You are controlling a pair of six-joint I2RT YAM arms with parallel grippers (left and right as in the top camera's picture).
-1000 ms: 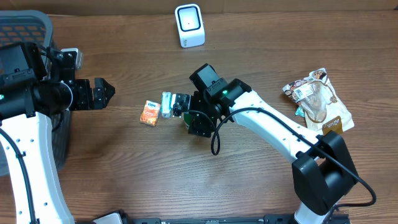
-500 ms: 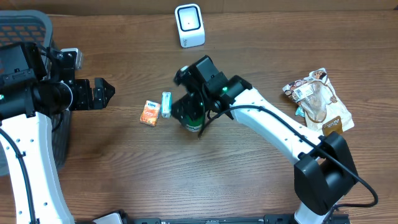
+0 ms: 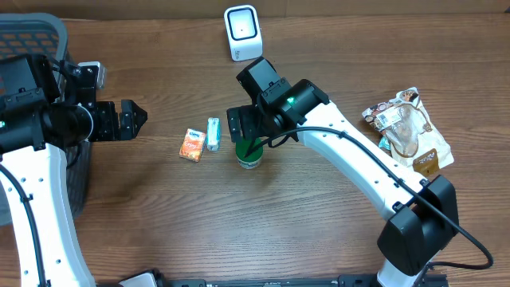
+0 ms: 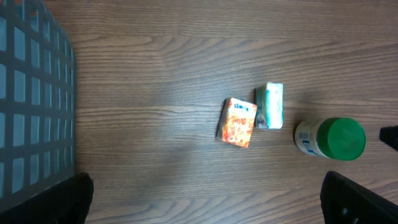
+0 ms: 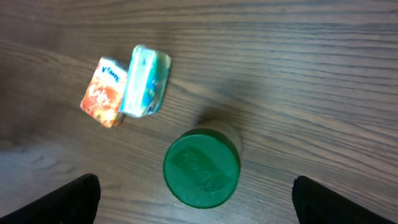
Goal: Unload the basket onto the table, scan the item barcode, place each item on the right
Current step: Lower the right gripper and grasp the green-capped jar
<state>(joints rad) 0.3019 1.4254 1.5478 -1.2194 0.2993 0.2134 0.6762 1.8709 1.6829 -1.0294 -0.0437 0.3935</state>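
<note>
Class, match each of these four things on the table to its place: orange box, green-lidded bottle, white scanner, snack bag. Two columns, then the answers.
Things:
1 orange box
2 green-lidded bottle
3 white scanner
4 snack bag

Places:
A near the far edge of the table
B on the right side
C upright in the middle
D beside the teal pack

Pairs: 1-D, 2-C, 3-A, 4-B

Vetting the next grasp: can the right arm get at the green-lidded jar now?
Likely yes: the right gripper hangs open above the upright green-lidded jar; the orange box and teal box lie apart from it.
</note>
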